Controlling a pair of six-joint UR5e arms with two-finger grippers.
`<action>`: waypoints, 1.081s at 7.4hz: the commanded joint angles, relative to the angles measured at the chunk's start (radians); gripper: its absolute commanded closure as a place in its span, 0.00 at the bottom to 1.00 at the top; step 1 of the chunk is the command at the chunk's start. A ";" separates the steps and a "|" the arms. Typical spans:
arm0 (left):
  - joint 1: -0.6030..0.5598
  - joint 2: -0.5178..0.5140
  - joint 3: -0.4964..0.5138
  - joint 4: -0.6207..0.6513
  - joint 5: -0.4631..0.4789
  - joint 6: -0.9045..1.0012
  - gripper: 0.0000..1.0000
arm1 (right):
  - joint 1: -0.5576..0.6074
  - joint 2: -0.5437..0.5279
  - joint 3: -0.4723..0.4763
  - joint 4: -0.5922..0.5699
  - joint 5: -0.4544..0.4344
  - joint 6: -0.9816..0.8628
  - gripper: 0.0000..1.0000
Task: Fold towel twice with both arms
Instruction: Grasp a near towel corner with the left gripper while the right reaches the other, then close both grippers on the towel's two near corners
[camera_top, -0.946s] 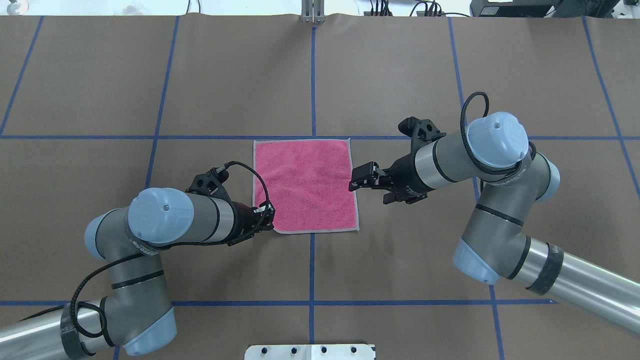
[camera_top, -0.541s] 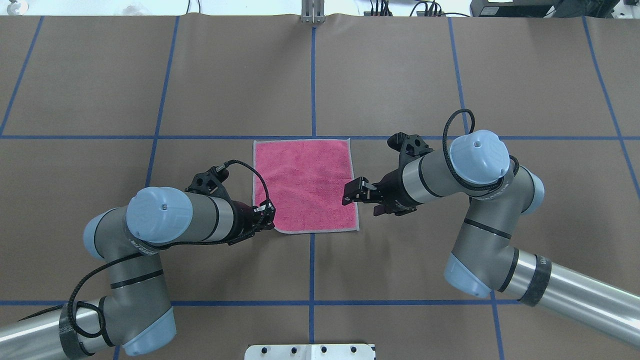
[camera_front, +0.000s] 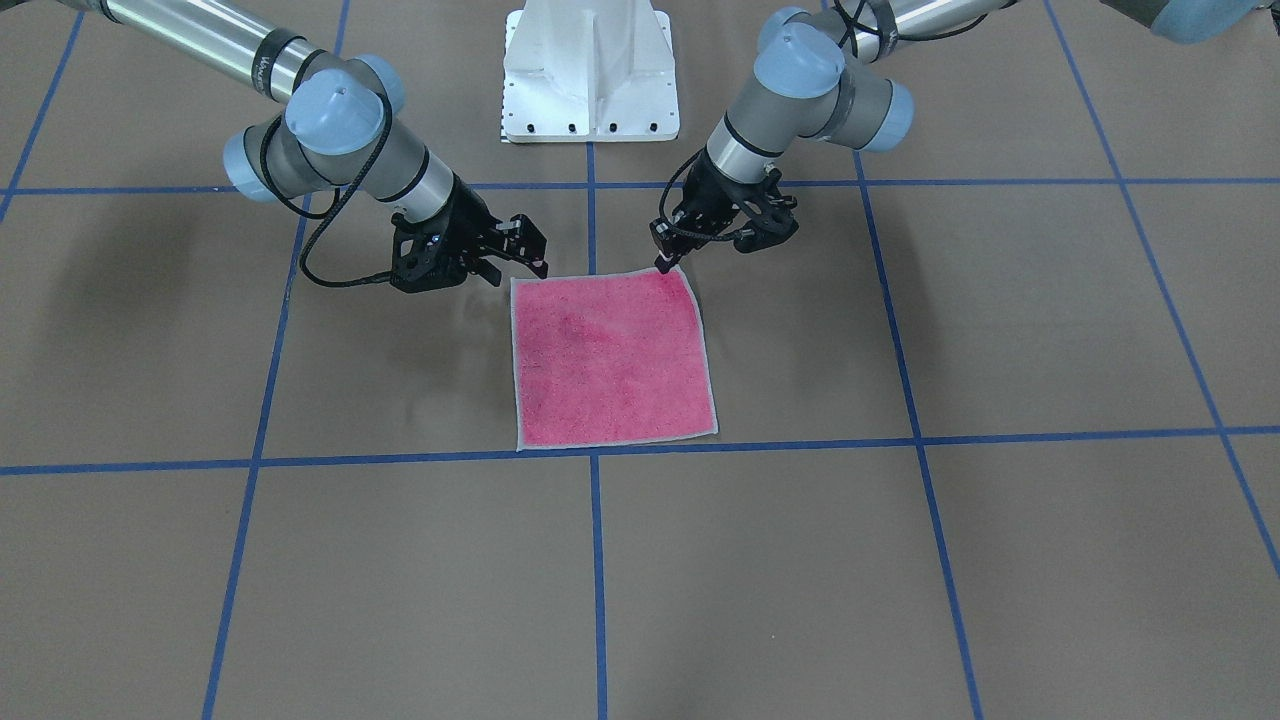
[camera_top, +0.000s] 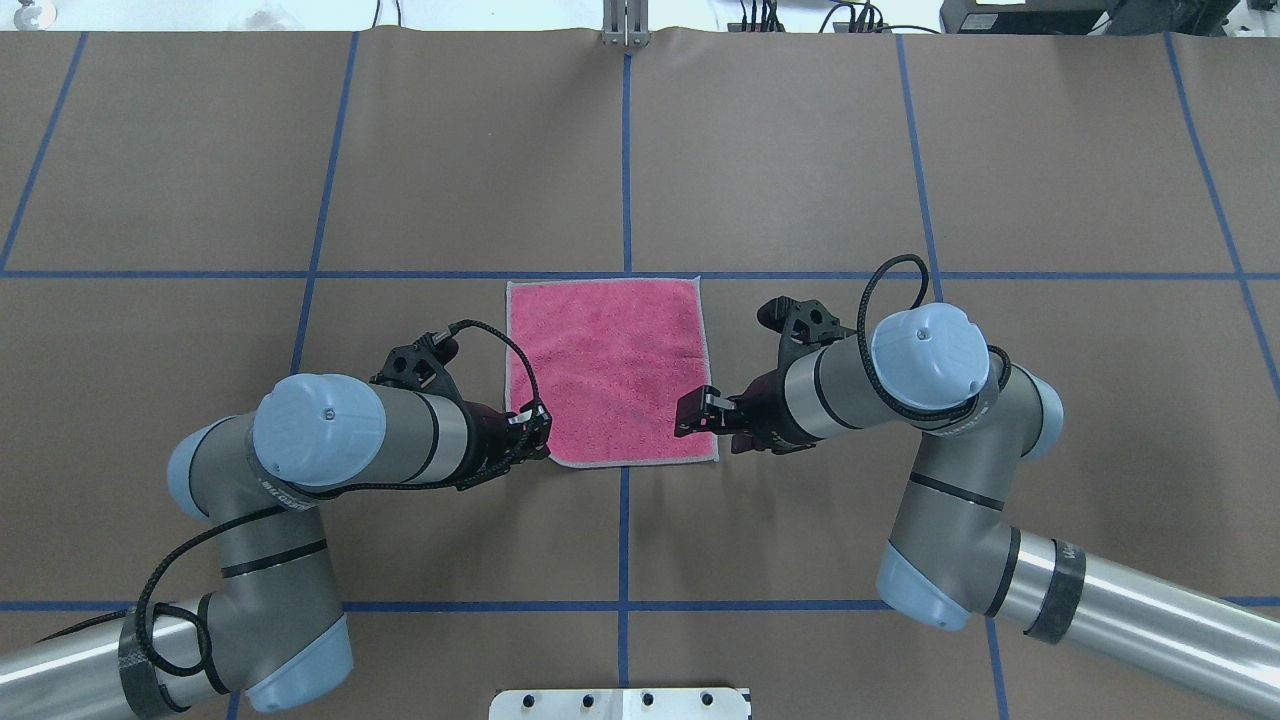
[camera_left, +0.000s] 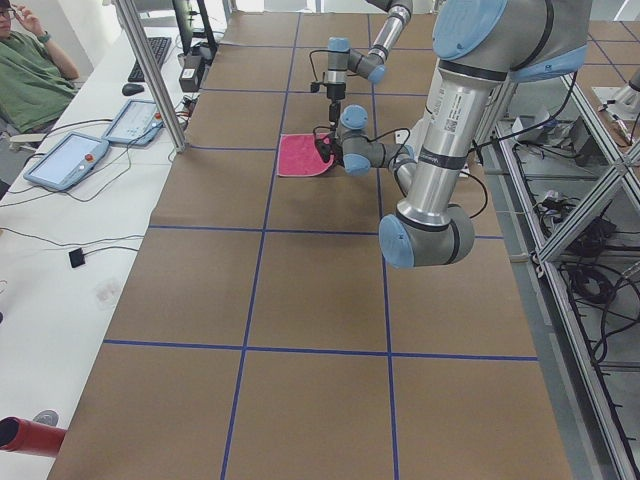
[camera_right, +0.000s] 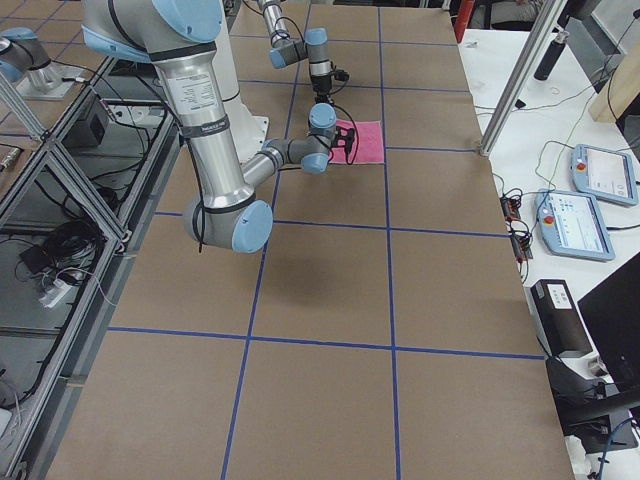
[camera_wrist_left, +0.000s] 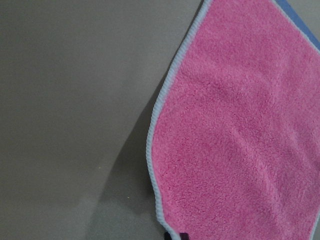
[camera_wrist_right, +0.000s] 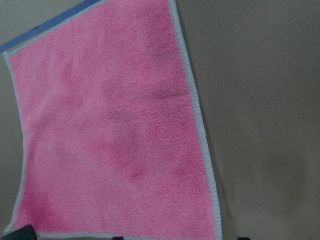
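The towel (camera_top: 605, 365) lies flat, pink face up, with a pale stitched edge (camera_front: 610, 360) (camera_wrist_left: 240, 130) (camera_wrist_right: 110, 130). My left gripper (camera_top: 538, 435) (camera_front: 663, 258) sits at the towel's corner nearest the robot on my left. Its fingers are together on that corner, and the edge there is slightly raised with a shadow under it. My right gripper (camera_top: 695, 412) (camera_front: 528, 250) hovers open just above the other near corner, holding nothing. In the side views the towel (camera_left: 300, 155) (camera_right: 365, 140) shows small and far off between both arms.
Blue tape lines (camera_top: 625, 150) grid the brown table cover. The white pedestal base (camera_front: 590, 70) stands behind the towel on the robot's side. A person (camera_left: 30, 70) sits at a side desk with control tablets (camera_left: 65, 160) (camera_right: 575, 225).
My right arm has swung toward the robot and inward, bringing its open gripper from the towel's right edge to the near right corner. The left arm and the towel have stayed put.
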 joint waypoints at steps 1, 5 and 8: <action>0.000 0.001 0.000 0.000 0.000 0.002 1.00 | -0.004 0.008 -0.020 0.005 -0.004 0.001 0.23; 0.000 0.001 0.000 0.000 0.000 0.003 1.00 | -0.005 0.011 -0.019 0.005 -0.004 0.004 0.36; 0.000 0.001 0.000 0.000 0.000 0.003 1.00 | -0.004 0.003 -0.019 0.005 -0.003 0.001 0.35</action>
